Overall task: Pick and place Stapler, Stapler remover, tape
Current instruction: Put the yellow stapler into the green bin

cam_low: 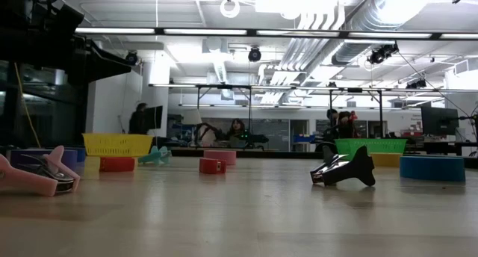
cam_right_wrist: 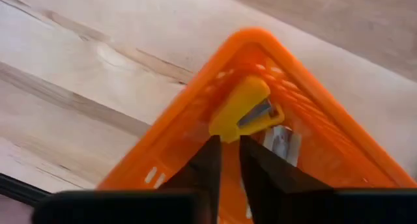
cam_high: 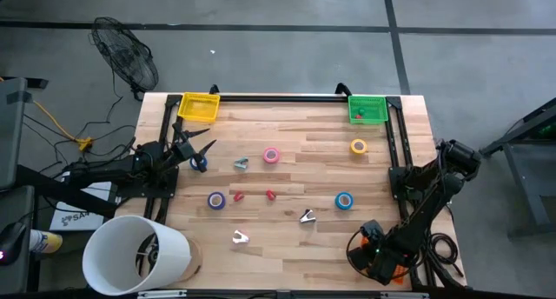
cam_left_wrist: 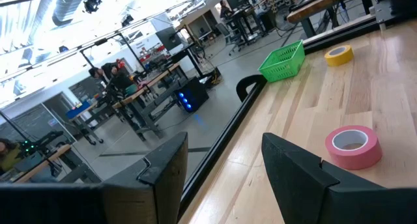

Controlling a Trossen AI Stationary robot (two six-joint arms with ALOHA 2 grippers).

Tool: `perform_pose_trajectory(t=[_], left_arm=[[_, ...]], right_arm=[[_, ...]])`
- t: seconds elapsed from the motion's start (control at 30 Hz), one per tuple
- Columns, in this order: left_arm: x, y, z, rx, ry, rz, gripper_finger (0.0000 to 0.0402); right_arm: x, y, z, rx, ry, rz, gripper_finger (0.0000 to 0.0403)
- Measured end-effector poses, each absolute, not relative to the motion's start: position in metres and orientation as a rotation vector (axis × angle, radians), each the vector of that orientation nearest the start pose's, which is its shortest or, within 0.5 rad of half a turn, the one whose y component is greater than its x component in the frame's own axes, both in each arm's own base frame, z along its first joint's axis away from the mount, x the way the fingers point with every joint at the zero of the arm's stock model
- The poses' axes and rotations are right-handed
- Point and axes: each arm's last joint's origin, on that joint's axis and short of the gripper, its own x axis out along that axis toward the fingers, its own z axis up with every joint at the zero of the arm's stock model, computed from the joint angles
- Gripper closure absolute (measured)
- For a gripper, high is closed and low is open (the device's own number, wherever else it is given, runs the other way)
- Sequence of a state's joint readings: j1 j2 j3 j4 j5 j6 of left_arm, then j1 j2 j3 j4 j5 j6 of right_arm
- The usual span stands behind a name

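Note:
My right gripper point(cam_right_wrist: 227, 146) points down over an orange basket point(cam_right_wrist: 195, 136) at the table's near right corner, fingers nearly together. A yellow stapler point(cam_right_wrist: 244, 107) lies tilted in the basket's corner, just beyond the fingertips. My left gripper point(cam_left_wrist: 221, 178) waits open at the table's left edge point(cam_high: 201, 149), pointing level across the table. On the table lie two red staplers point(cam_high: 237, 196) point(cam_high: 270, 195), staple removers point(cam_high: 241, 164) point(cam_high: 307, 216) point(cam_high: 241, 237) and tape rolls: pink point(cam_high: 271, 155), yellow point(cam_high: 359, 146), blue point(cam_high: 344, 200). My right gripper comes from above, its fingertips point(cam_right_wrist: 214, 146) right at the yellow stapler's lower end point(cam_right_wrist: 225, 129). I cannot tell whether they touch it. The stapler rests against the basket's wall.
A yellow basket point(cam_high: 199, 106) and a green basket point(cam_high: 367, 109) stand at the far corners. More tape rolls point(cam_high: 216, 200) point(cam_high: 199, 162) lie left of centre. A large white cylinder point(cam_high: 135, 255) stands at the near left corner. A black rail point(cam_left_wrist: 221, 129) lines the far edge.

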State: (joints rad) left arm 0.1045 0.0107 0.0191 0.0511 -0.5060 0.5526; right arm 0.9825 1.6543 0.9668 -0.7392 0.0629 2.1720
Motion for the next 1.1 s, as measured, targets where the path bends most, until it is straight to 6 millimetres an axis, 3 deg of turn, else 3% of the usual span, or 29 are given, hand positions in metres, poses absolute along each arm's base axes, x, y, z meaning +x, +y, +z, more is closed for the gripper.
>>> perform_pose_trajectory(t=[0.3,0.43,0.83,1.1], left_arm=[[0.091,0.024,0.174,0.523,0.111,0.610,0.0208],[0.091,0.024,0.174,0.523,0.111,0.611,0.0208],[0.091,0.024,0.174,0.523,0.111,0.611,0.0208],[0.091,0.024,0.174,0.523,0.111,0.611,0.0208]], right_arm=[[0.158,0.232,0.162,1.060,1.246,-0.859,0.0217],[0.162,0.229,0.161,1.082,1.244,-0.893,0.0182],[0.174,0.229,0.131,1.032,1.260,-1.023,0.0189],[0.174,0.228,0.134,1.038,1.256,-1.010,0.0214]])
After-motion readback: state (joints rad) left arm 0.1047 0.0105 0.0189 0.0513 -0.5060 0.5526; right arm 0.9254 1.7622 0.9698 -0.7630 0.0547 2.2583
